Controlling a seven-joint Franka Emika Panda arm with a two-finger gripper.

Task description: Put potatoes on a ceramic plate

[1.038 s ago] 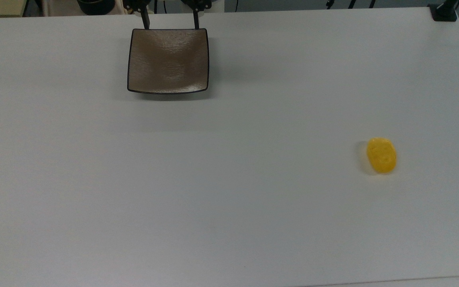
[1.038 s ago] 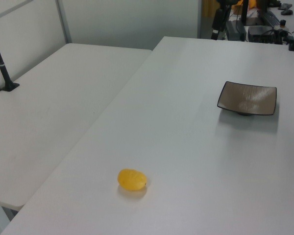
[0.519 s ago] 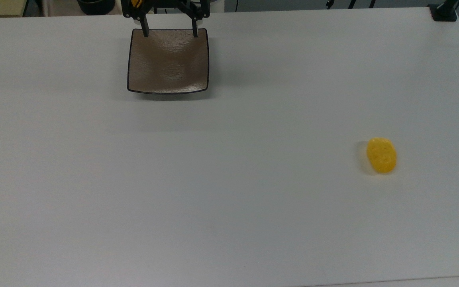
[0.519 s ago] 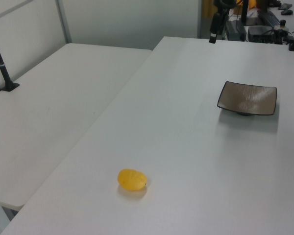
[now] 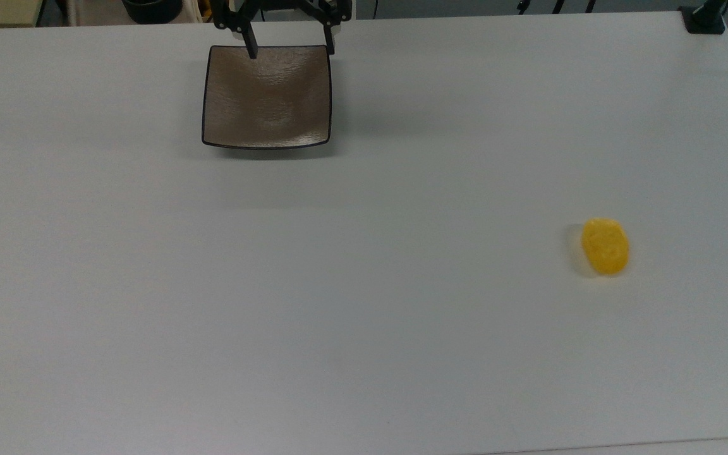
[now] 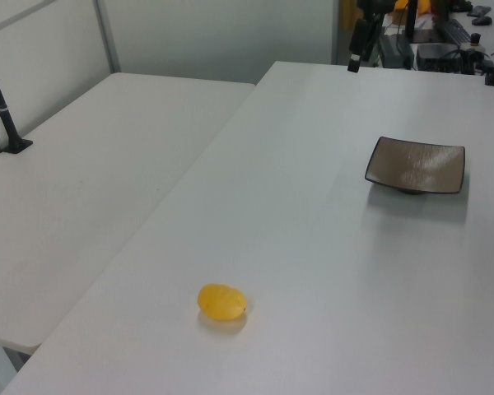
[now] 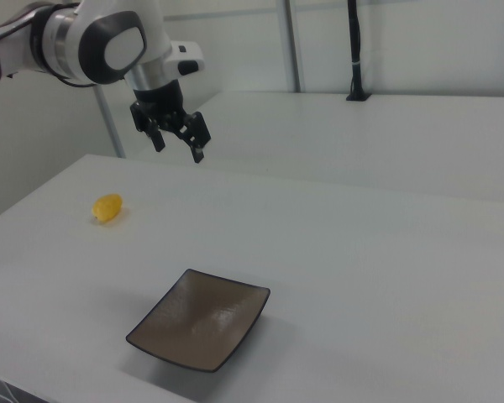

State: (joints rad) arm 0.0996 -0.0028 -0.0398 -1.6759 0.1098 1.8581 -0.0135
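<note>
Top view shows your pincer (image 5: pixel 288 43), spread wide and empty, has slid rightward over the ceramic plate's (image 5: pixel 267 95) far edge; the potato lies untouched far right on the bench (image 5: pixel 364 316), so travel remains.

You see the end effector (image 5: pixel 289 49) cut off by the top view's upper edge; just its two fingers (image 5: pixel 251 45) show. In the left view, one finger (image 6: pixel 355 54) pokes in. The table (image 5: pixel 402 316) runs past frame edges.
</note>
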